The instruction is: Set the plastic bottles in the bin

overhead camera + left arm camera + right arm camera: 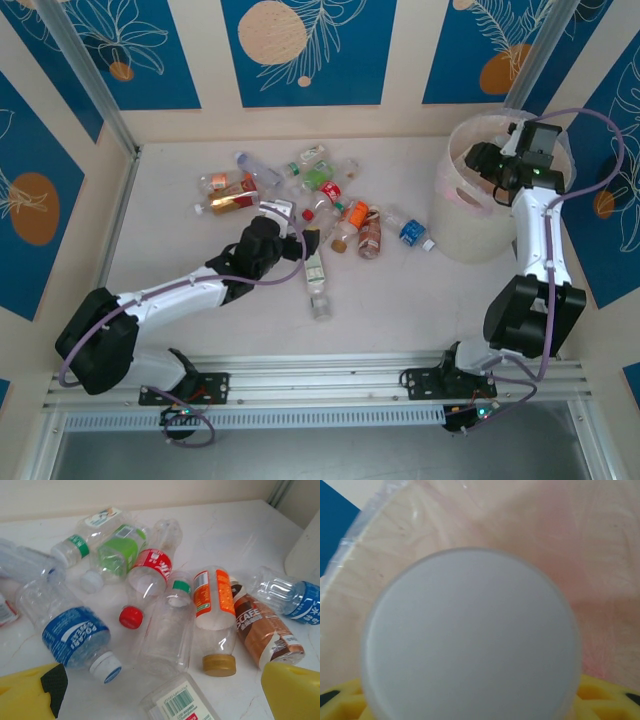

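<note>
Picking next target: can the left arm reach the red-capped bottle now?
Probably yes: left claw hangs open just short of the red-capped bottle, nothing over it, though a clear bottle crowds its side.

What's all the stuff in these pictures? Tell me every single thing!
plastic bottles: roughly fourteen, clear with red, orange, green, blue or brown labels, heaped mid-table
bin: one, pale pink-white, far right of the table
white round thing: one, white, right up against the right wrist camera; cannot tell what it is
table: one, whitish, under everything
wall panels: several, blue with orange circles and leaf drawings, around the table
left tool: one, yellow fingers, open, low by the bottle heap
right tool: one, black from above, over the bin's opening; cannot tell if open or shut
</note>
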Robot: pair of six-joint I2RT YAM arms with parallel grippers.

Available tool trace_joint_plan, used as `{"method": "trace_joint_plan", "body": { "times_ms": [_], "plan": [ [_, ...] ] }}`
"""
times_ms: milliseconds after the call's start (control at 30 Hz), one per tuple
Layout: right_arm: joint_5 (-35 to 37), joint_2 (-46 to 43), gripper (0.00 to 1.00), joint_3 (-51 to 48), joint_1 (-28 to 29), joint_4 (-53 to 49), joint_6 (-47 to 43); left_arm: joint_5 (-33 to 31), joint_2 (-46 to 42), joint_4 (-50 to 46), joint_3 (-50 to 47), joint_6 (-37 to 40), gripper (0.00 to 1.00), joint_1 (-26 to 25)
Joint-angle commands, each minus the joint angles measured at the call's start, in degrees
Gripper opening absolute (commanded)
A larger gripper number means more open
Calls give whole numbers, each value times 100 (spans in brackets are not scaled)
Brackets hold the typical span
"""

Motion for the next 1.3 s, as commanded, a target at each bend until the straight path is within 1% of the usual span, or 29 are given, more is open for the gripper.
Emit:
{"method": "trace_joint_plan", "body": {
  "times_ms": [0, 100, 167, 267, 400, 500, 567, 633, 767, 900, 933, 967, 1000, 1067, 1133, 1200, 1267],
  "plan": [
    [-379, 217, 35, 254, 19, -62, 44, -388, -17, -651, 38, -553, 100, 42],
    [-347, 329, 42, 303, 6, -48, 28, -557, -58, -1392, 118, -1200, 100, 54],
    [-314, 400, 45, 330, 7, -24, 3, -466, -59, -1796, 118, -1586, 100, 61],
    [-258, 511, 46, 338, -6, 13, -41, -315, -59, -2127, 75, -1826, 100, 66],
    [-204, 612, 55, 346, -16, 93, -10, -223, -92, -2286, 5, -2066, 100, 68],
    [-212, 540, 65, 396, -27, 120, 20, -286, -55, -2772, 118, -2489, 100, 66],
    [-196, 411, 70, 383, -27, 173, 27, -244, 13, -3123, 218, -2725, 100, 63],
    [-148, 251, 74, 337, -31, 229, 52, 10, 79, -3168, 220, -2770, 100, 64],
    [-26, -232, 78, 123, -14, 420, 180, 509, 217, -3098, 193, -2857, 100, 12],
    [126, -774, 83, -85, 28, 503, 283, 667, 237, -3011, 159, -2739, 100, -116],
    [197, -925, 87, -150, 53, 501, 344, 735, 206, -2927, 130, -2650, 100, -166],
    [277, -1077, 94, -221, 83, 514, 403, 786, 160, -2848, 115, -2562, 100, -230],
    [335, -1247, 99, -305, 120, 536, 443, 801, 117, -2790, 110, -2490, 100, -323],
    [375, -1533, 99, -494, 217, 627, 529, 761, 70, -2744, 146, -2331, 100, -525],
    [266, -1831, 99, -646, 383, 676, 626, 650, 71, -2815, 210, -2278, 100, -648],
    [150, -2098, 100, -805, 647, 742, 693, 393, 108, -2999, 263, -2450, 100, -637],
    [202, -2319, 100, -950, 1035, 772, 695, 171, 122, -3071, 238, -2678, 100, -607]
  ]
}}
